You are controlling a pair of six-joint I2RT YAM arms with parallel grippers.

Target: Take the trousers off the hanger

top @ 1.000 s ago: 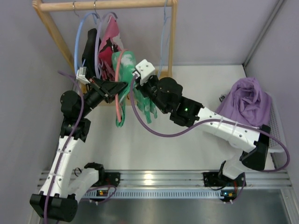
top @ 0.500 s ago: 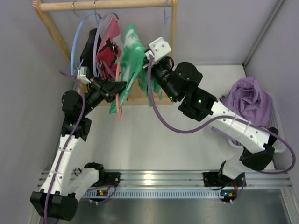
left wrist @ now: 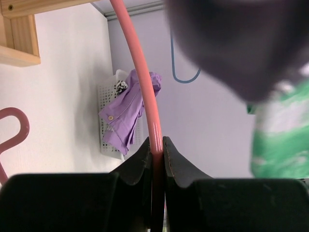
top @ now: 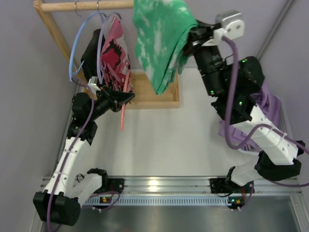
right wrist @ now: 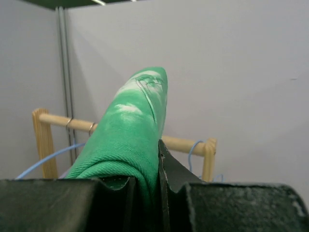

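The green, white-blotched trousers [top: 159, 38] hang high in front of the rack's rail, pinched at one edge by my right gripper [top: 190, 36], which is shut on them. The right wrist view shows the fabric [right wrist: 135, 130] bunched between the jaws of that gripper [right wrist: 147, 164]. To the left and lower, my left gripper [top: 126, 98] is shut on the thin salmon-pink hanger [top: 122, 116]. In the left wrist view the hanger's bar [left wrist: 145, 87] runs up out of the closed gripper [left wrist: 157, 145], with the trousers [left wrist: 280, 140] apart from it on the right.
A wooden rack [top: 87, 6] stands at the back left with its base board [top: 161, 100] on the table. Light blue hangers [top: 72, 53] and a pink-and-black garment [top: 113, 55] hang on it. A purple cloth [top: 274, 104] lies in a white basket behind my right arm.
My right arm has risen and swung right, pulling the trousers up off the hanger. The left gripper kept its hold on the hanger, which now hangs bare.
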